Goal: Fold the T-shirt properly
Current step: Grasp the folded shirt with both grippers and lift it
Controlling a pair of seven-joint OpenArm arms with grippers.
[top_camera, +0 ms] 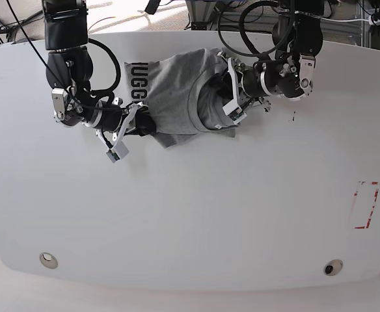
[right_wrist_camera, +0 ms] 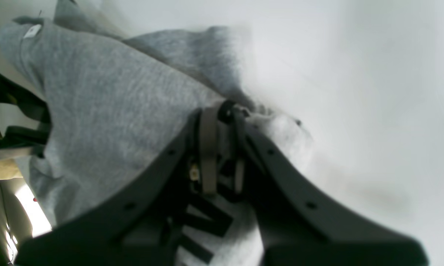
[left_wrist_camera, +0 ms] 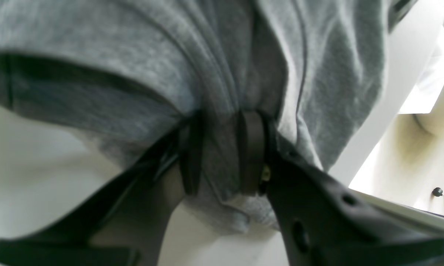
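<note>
With 12 o'clock at the top of the base view, the table [top_camera: 177, 214] is seen nearest, with one round fitting [top_camera: 48, 260] between 7 and 8 o'clock and another [top_camera: 333, 267] between 4 and 5.

Beyond them, towards 12 o'clock, the grey T-shirt [top_camera: 170, 91] is held up above the table's far part as a narrow, wrinkled bundle. Its lower edge is pinched near 10 o'clock by the right gripper [right_wrist_camera: 222, 147], closed on the cloth beside the dark lettering [top_camera: 138, 81]. Between 1 and 2 o'clock, gathered layers are clamped in the left gripper [left_wrist_camera: 220, 155]. A small white tag [right_wrist_camera: 32, 30] is seen at the right wrist view's 10 o'clock.

Some folding appears to be done, since the cloth is doubled and narrowed, but it is judged unfinished: layers are uneven, and a loose flap is left sticking out below. The held edge probably remains to be folded over, released and smoothed.
</note>
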